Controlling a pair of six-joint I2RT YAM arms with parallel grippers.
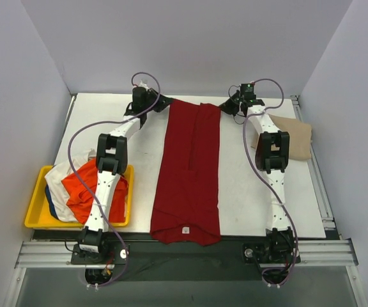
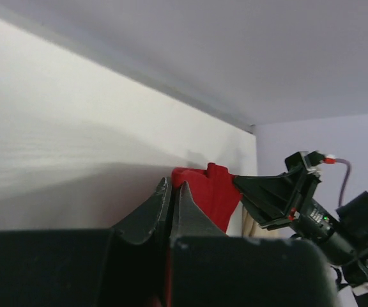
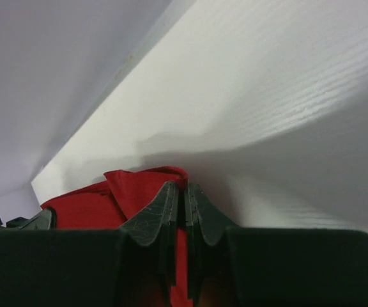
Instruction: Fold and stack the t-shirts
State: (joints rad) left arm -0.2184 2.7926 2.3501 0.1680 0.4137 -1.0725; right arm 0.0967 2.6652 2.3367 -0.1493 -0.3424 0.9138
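Observation:
The large dark red t-shirt (image 1: 189, 173) lies lengthwise down the middle of the table, folded into a long strip. My left gripper (image 1: 165, 102) is shut on its far left corner; in the left wrist view the red cloth (image 2: 206, 188) sits at the fingertips (image 2: 174, 187). My right gripper (image 1: 224, 105) is shut on the far right corner, with red cloth (image 3: 130, 192) pinched between its fingers (image 3: 184, 192). A tan t-shirt (image 1: 296, 136) lies folded at the right edge. Orange (image 1: 85, 188), white (image 1: 59, 176) and blue t-shirts lie heaped in the tray.
The yellow plastic tray (image 1: 37, 217) stands at the near left, under the left arm. Grey walls close in the table at the back and both sides. The right gripper also shows in the left wrist view (image 2: 280, 195).

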